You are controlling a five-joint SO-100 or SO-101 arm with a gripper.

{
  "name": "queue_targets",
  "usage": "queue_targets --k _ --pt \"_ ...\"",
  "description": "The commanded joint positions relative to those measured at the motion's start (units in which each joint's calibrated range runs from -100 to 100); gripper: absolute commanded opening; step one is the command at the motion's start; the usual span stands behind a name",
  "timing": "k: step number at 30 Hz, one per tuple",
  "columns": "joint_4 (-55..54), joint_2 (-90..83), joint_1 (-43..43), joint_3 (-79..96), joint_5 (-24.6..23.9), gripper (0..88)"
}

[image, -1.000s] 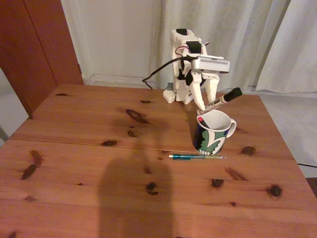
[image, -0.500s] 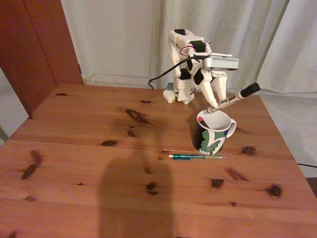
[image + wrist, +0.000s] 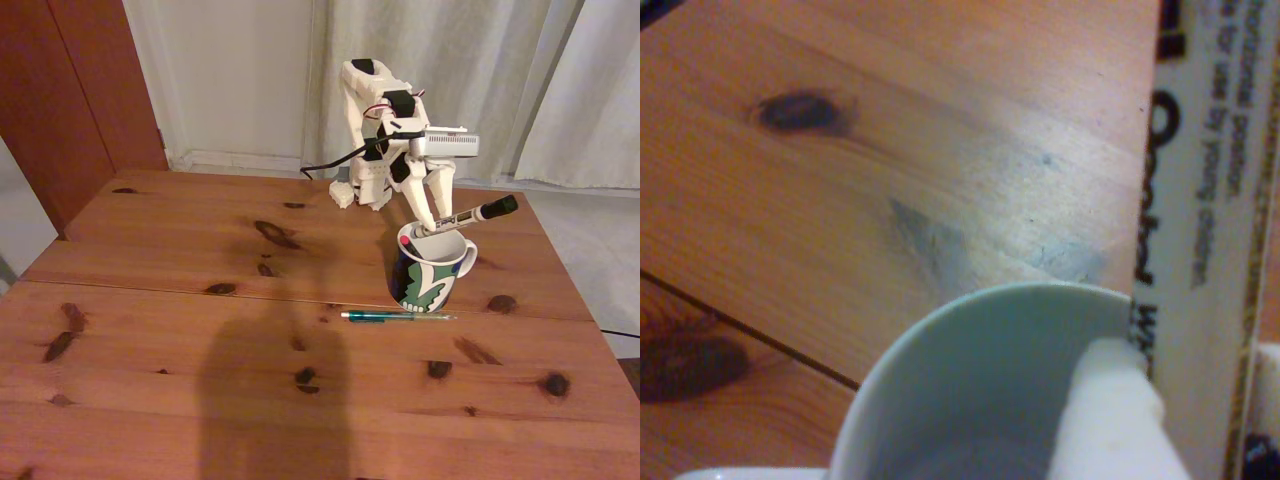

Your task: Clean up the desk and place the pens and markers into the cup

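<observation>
In the fixed view my gripper (image 3: 432, 226) hangs just above the cup (image 3: 430, 272), shut on the white marker (image 3: 468, 215). The marker lies nearly level, black cap pointing right, its lower end over the cup's mouth. A red pen tip (image 3: 404, 240) sticks up at the cup's left rim. On the desk (image 3: 200, 330), just in front of the cup, lies the green pen (image 3: 398, 316). The wrist view shows the cup's white rim (image 3: 970, 315) from close above. The printed marker barrel (image 3: 1200, 250) runs down the right side beside a white fingertip (image 3: 1118, 405).
The arm's white base (image 3: 365, 185) stands at the desk's back edge with a black cable (image 3: 325, 160) trailing left. Curtains hang behind. A dark shadow (image 3: 270, 400) falls across the front of the desk. The left half of the desk is bare wood with knots.
The gripper swung right with the marker, from behind the cup to over its mouth. The marker then dropped lower and tilted flatter.
</observation>
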Motion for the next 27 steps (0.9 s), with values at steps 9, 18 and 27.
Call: queue_targets --k 9,18,27 --pt "-1.80 -1.13 0.35 -0.35 -0.14 0.8" --pt "-1.80 -1.63 0.35 -0.35 0.13 8.8" --pt "-1.80 -1.80 0.52 -0.35 0.13 11.3"
